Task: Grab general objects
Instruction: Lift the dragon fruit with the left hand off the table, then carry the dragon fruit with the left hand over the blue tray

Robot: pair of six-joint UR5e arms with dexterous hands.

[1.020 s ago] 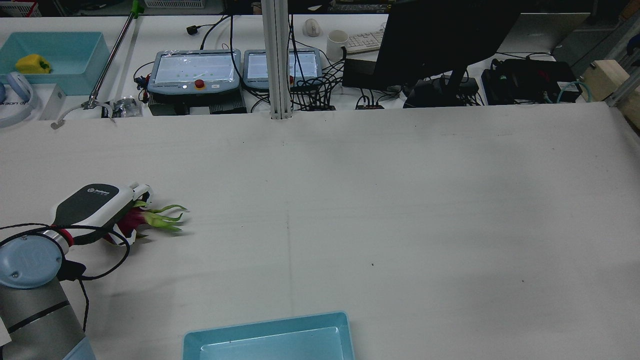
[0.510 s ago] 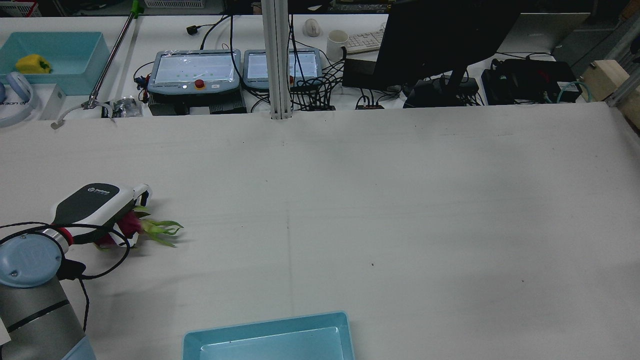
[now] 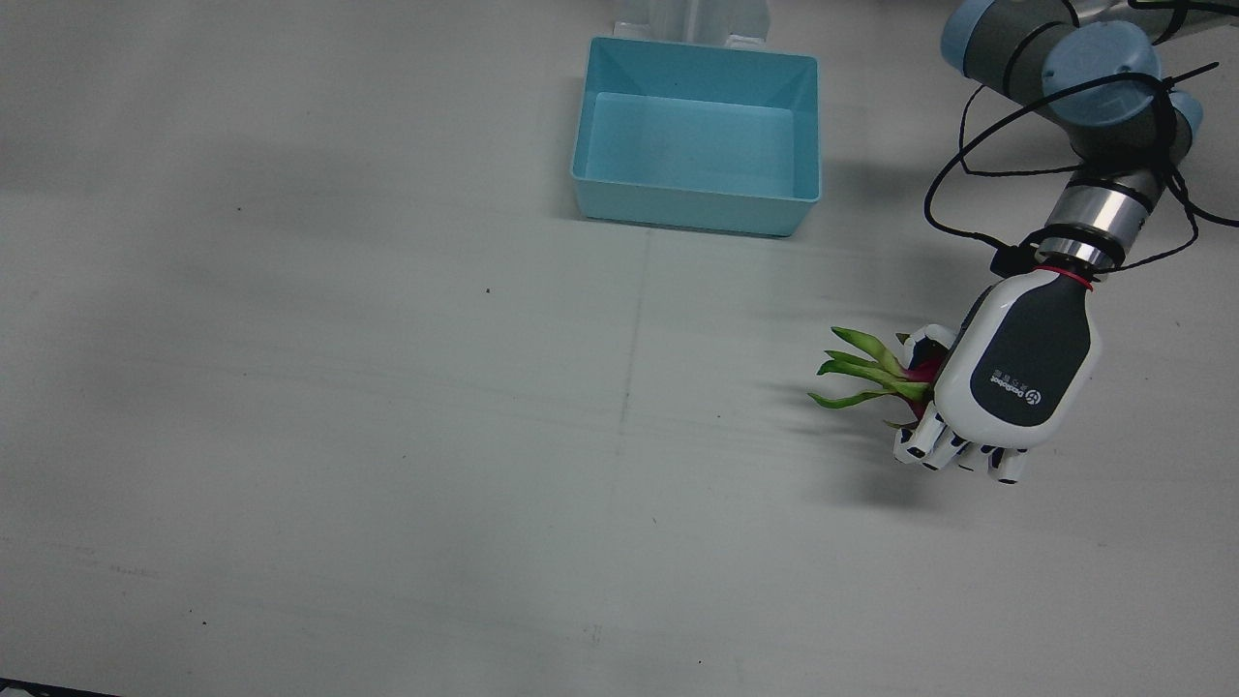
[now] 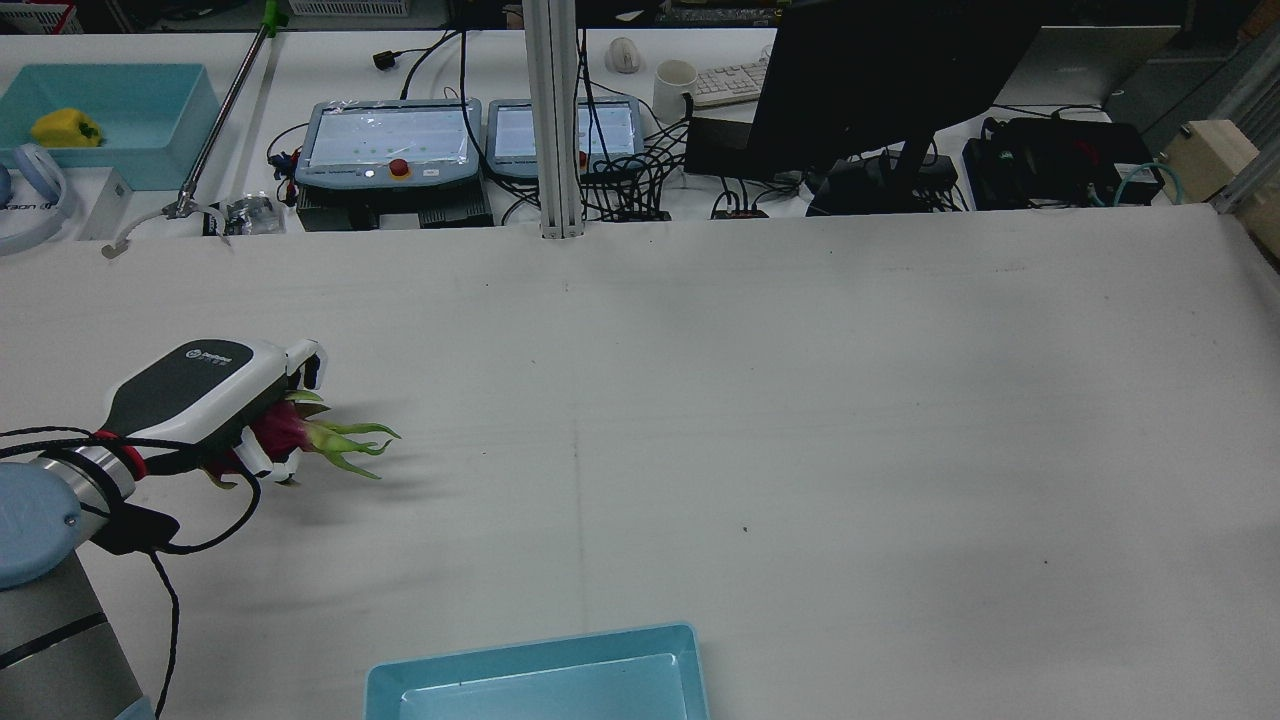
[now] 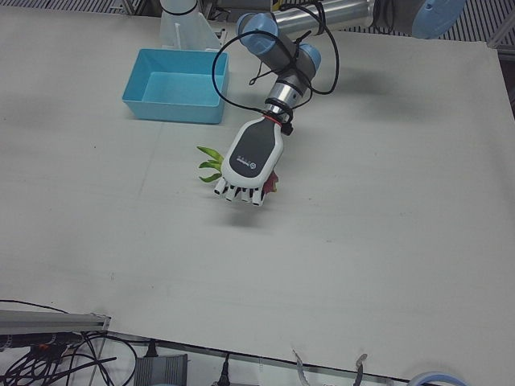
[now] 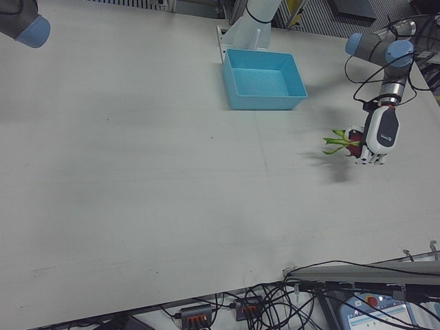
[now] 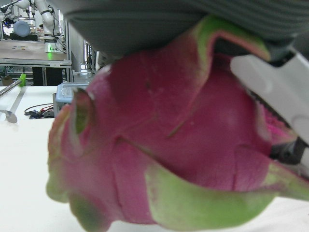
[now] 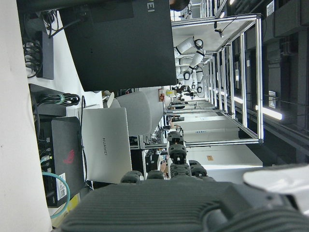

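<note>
- The left hand (image 3: 1007,387) was clamped on the dragon fruit (image 4: 285,428), palm down over it, fingers (image 3: 934,447) curled round the red body.
- In the left hand view the dragon fruit filled the frame, pressed up against the palm, with a white finger (image 7: 280,92) across its right side.
- The green leafy end (image 3: 857,373) stuck out free of the hand, pointing toward the middle of the table (image 3: 387,387).
- The shadow lay a little apart from the hand in the left-front and right-front views, so I judged the fruit to be off the table, held low, though the gap itself could not be seen plainly.
- The right hand showed its palm, fingertips and white thumb in its own camera, which looked out at a monitor and a laptop; whether its fingers were apart or together could not be told, and it was well away from the work.
- The step in hand looked like the carry after a grasp.
- The blue bin (image 3: 697,136) stood empty near the pedestals, well apart from the hand.
- If the bin was the goal, the next move called for raising the fruit clear of the bin's wall, swinging it across, and keeping the hold firm, since the smooth rounded body could slip and the leaves could catch the rim.
</note>
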